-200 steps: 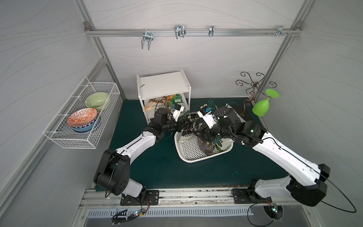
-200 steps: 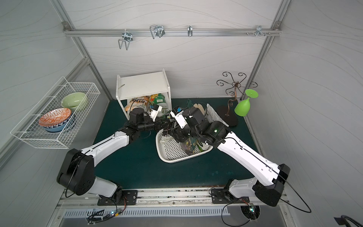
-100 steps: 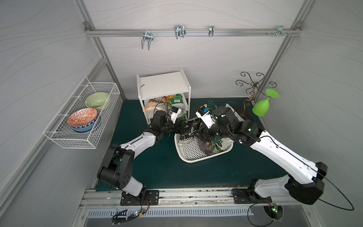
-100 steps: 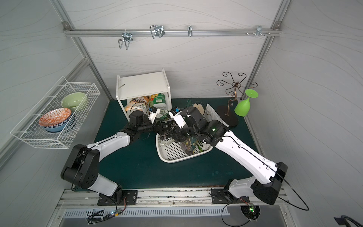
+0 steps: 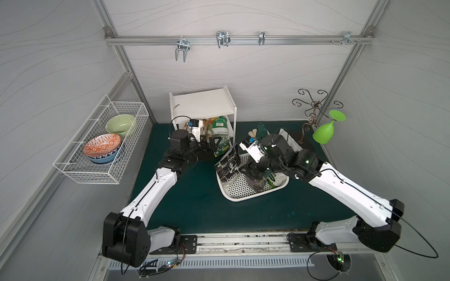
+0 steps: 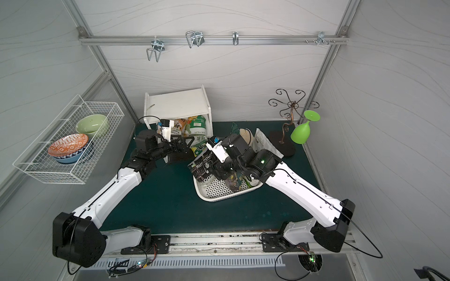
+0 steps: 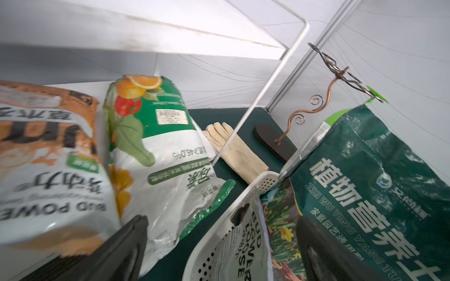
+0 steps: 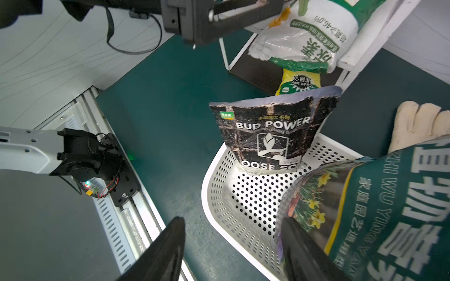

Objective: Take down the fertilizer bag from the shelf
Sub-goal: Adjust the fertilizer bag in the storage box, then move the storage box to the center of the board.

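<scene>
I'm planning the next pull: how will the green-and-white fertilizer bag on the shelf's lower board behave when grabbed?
The green-and-white fertilizer bag looks floppy: its film is creased and one end droops over the shelf board, so it will probably sag. The glossy film may slip. It bulges, so likely hefty for its size.

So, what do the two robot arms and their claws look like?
Both the left arm and right arm have white shells on the long links, black joints and thin black cables. The left claw and right claw each have two plain black fingers.
</scene>
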Robot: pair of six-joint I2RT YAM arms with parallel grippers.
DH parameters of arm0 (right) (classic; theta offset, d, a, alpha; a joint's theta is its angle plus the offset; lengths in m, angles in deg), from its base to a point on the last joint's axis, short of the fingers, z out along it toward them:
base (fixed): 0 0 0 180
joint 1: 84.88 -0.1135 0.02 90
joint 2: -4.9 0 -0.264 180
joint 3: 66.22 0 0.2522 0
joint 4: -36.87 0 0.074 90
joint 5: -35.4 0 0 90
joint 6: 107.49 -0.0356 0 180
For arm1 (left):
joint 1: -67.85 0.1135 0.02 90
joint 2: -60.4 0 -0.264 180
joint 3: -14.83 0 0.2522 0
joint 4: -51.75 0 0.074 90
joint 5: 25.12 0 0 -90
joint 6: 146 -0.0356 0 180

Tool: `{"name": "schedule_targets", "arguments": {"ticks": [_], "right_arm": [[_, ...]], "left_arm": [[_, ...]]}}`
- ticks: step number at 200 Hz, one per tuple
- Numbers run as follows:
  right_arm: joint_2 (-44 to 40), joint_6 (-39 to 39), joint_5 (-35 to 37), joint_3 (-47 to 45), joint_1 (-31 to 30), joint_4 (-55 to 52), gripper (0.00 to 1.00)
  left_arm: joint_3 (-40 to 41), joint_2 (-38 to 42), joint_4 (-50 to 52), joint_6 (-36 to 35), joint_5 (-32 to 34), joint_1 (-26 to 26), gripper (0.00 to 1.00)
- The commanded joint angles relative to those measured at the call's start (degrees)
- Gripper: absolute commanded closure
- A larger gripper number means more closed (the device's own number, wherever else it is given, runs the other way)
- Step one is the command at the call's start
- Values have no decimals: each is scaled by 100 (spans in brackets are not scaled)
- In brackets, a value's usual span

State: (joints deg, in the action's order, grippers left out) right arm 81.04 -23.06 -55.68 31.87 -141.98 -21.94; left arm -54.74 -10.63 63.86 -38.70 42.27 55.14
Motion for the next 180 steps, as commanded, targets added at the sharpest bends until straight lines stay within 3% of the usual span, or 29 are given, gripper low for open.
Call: {"name": "schedule_targets", "arguments": {"ticks": [1,24,57,96,146,180], "right_arm": [[117,-196,17,-177,-356,60,43],[515,-462,-2,-306,-609,145,57],[1074,-764,308,-619,-653,300,63],[1653,-922,505,-840,-600,104,67],[1434,-635,207,-845,-1019,182,44],[1889,-466,428,-735,-1351,175,43]], "left_arm": [[58,145,192,511,344,96,4],[572,411,93,840,372,134,5],[1124,981,463,930,755,133,6],[1982,1636,576,1286,540,128,11],[2477,1519,339,1514,965,136,10],[2166,1289,518,1268,1036,167,8]]}}
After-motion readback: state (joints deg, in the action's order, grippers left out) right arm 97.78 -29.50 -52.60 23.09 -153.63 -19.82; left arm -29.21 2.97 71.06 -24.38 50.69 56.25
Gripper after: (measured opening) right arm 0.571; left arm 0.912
